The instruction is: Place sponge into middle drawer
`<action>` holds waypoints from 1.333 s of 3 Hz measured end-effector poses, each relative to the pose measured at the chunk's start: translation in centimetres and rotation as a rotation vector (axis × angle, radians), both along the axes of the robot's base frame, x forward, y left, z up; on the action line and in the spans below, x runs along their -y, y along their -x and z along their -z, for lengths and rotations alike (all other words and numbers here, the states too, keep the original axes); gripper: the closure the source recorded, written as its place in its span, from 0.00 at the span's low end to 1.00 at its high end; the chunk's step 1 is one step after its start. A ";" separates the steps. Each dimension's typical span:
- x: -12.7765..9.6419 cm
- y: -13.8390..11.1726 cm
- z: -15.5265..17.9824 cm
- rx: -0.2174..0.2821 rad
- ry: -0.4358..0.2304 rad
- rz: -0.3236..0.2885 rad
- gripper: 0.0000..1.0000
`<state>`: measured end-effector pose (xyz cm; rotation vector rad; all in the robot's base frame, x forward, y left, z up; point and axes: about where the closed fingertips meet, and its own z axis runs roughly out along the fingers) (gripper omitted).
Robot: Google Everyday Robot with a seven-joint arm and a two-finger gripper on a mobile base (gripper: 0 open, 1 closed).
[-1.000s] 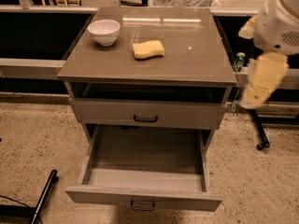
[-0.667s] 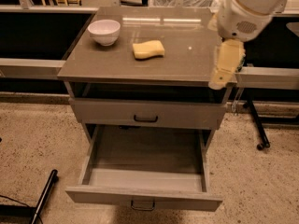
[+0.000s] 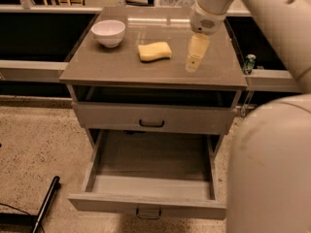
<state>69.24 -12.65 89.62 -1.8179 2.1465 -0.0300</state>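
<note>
The pale-yellow sponge [image 3: 154, 51] lies flat on the grey cabinet top [image 3: 112, 67], near its middle. My gripper [image 3: 193, 62] hangs pointing down over the cabinet top, a short way to the right of the sponge and not touching it. It holds nothing. The middle drawer [image 3: 146, 204] is pulled out wide below, and its grey inside is bare. Its small loop handle [image 3: 148, 212] shows at the front edge.
A white bowl [image 3: 108, 32] stands at the back left of the cabinet top. The uppermost drawer with the black handle [image 3: 151, 124] is closed. My arm's pale body [image 3: 272, 169] fills the right side. A black bar [image 3: 46, 203] lies on the speckled floor at left.
My arm has swung in from the right of the cabinet to over its top, bringing the gripper leftward, closer to the sponge. The sponge, bowl and drawers have not moved.
</note>
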 end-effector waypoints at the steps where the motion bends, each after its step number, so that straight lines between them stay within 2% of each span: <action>1: -1.1 -6.6 0.5 0.136 -0.041 0.026 0.22; 2: -2.7 -9.5 0.3 0.219 -0.083 0.015 0.46; 3: -5.6 -10.2 1.8 0.206 -0.134 -0.049 0.67; 4: -8.2 -9.6 3.2 0.162 -0.175 -0.123 0.65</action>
